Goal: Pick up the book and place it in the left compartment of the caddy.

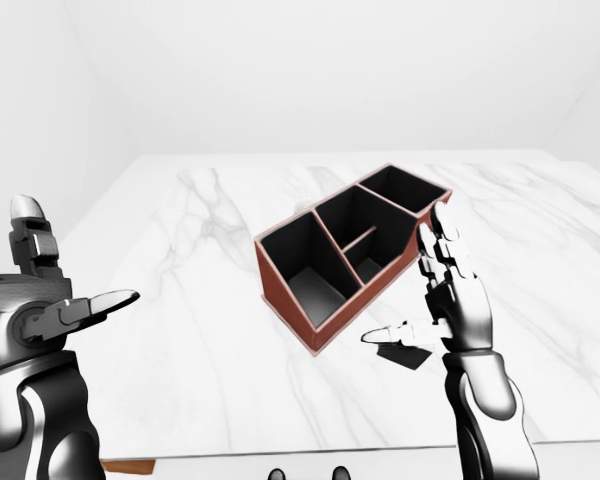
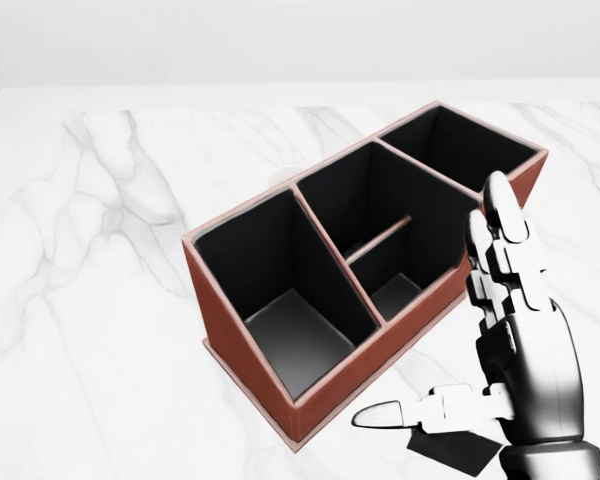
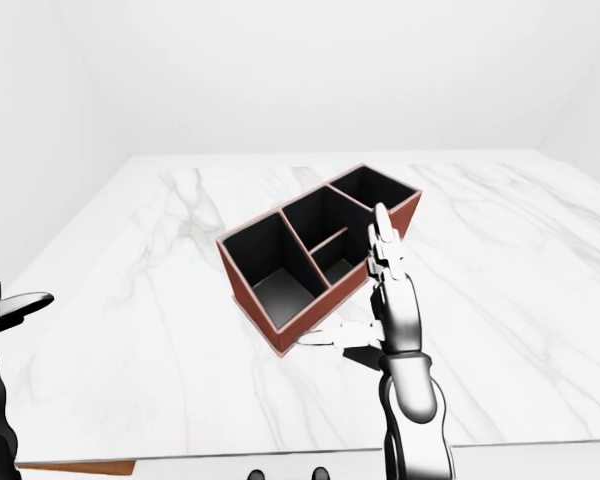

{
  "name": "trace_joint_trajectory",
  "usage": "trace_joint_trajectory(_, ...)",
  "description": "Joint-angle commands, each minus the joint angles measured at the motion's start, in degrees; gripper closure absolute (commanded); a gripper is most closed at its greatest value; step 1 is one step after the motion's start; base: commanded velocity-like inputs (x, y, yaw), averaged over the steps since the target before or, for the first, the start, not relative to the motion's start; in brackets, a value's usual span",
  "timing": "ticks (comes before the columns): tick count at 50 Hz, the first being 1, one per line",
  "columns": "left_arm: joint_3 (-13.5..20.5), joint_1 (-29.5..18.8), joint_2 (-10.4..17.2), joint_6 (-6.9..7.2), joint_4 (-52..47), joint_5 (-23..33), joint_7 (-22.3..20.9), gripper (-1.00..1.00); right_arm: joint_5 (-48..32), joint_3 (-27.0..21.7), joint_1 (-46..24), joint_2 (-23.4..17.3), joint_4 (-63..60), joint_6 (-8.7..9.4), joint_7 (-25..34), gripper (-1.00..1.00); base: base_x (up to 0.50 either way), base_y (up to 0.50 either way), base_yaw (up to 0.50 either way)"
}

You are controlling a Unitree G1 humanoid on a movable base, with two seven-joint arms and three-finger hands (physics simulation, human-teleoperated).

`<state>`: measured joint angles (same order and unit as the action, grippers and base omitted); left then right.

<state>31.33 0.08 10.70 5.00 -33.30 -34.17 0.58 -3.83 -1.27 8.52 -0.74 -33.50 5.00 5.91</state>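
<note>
Set on the white marble worktop, slanting from lower left to upper right in the head view: a red-brown caddy with black lining and all compartments bare. Largest at the lower-left end, the left compartment, its dark floor plain to see; next to it a middle section split by a short divider; then a last compartment at the upper right. Just below and right of the caddy's low wall, standing upright on the marble, a thin black book, mostly hidden in the head view under the right hand, with only a dark corner showing beneath the thumb; seen a little better in the left-eye view as a dark patch under that thumb. Right hand spread wide, two fingers upright beside the caddy's right end, thumb held out level to the left over the book, nothing in its hold; impossible to tell whether thumb and book touch. Far to the left in the left-eye view, the left hand, likewise spread and holding nothing, raised well apart from the caddy, with its thumb pointing right. Plain white walls beyond the worktop.
</note>
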Motion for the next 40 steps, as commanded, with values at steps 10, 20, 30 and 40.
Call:
trace_joint_trajectory(10, 0.2, 0.09, 0.01, 0.0, -0.23, -0.17, -0.01, -1.0, -0.63, -2.37, 2.51, -0.44, -6.95, 0.0, 2.78, -1.0, 0.23, 0.0, 0.0)
trace_joint_trajectory(20, 0.45, 0.02, 0.17, 0.0, -0.21, -0.3, 0.02, -1.0, -4.95, -5.07, 4.17, -1.04, -11.59, 0.0, 8.78, -1.0, 0.0, 0.0, 0.0)
trace_joint_trajectory(30, 0.51, 0.07, 0.15, 0.0, -0.37, -0.42, -0.05, -1.0, -11.69, -8.81, 3.54, -1.65, -17.45, 0.0, 16.86, -1.0, 0.0, 0.0, 0.0)
trace_joint_trajectory(40, -0.02, 0.04, 0.02, 0.0, -0.09, 0.06, -0.09, -1.0, -16.8, -11.02, 5.87, -0.79, -16.98, 0.0, 24.0, -1.0, 0.0, 0.0, 0.0)
